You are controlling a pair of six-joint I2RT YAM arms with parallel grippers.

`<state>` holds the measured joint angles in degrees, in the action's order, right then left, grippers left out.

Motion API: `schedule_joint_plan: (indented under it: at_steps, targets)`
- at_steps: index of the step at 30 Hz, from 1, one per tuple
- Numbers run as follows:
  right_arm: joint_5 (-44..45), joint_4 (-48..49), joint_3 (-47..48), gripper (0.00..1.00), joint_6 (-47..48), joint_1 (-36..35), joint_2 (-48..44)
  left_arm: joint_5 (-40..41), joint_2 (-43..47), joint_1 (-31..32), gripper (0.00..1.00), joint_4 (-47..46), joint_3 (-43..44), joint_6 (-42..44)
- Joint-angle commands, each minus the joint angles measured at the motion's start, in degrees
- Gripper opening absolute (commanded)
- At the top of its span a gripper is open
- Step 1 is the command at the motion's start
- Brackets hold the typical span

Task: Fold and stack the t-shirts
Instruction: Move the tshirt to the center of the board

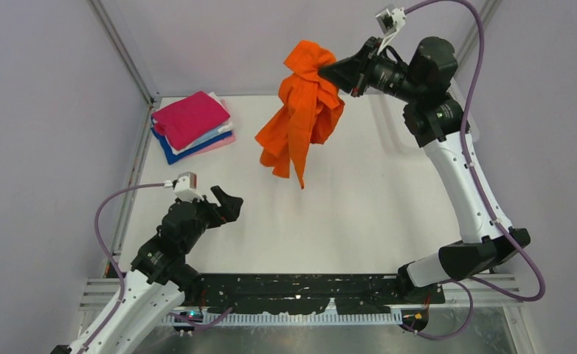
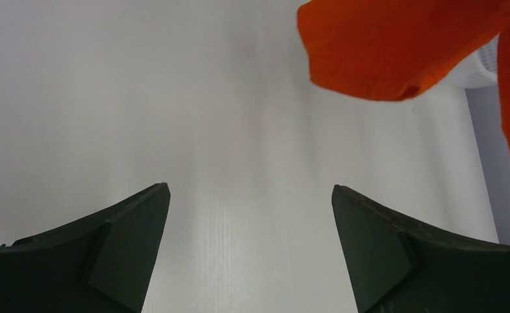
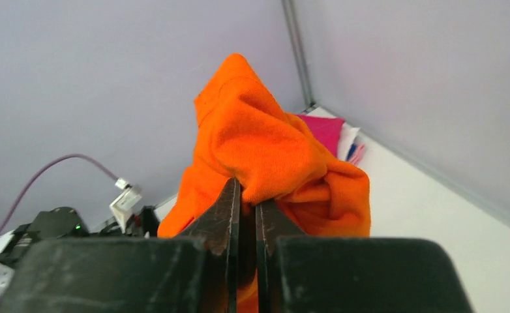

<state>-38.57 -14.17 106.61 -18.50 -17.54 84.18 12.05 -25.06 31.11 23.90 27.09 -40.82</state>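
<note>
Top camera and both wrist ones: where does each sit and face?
Top external: above and behind the robot, looking down on the table; left arm and right arm show.
Left wrist: on the left arm, facing across the table; the open left gripper shows.
Right wrist: on the right arm, looking along the right gripper, shut on the orange t-shirt.
All three see that shirt.

My right pincer (image 3: 246, 195) looks like dark matt plastic, scuffed along its edges. The orange t-shirt (image 1: 304, 110) is soft, matt, finely knitted cloth. The white worktop (image 1: 359, 206) is smooth, with a faint sheen.
</note>
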Motion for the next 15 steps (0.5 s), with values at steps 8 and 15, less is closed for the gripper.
schedule_joint_plan:
  at_steps: [8,15]
  targets:
    - [23.0,6.6,-42.2,0.23,-6.9,3.2,-12.9,2.4,3.8,0.0,1.0,5.2,-2.0,-2.5]
    - [48.8,-4.1,-59.4,0.97,-8.2,12.0,-13.9,-2.9,-1.2,0.1,1.0,5.2,-3.5,-3.0]
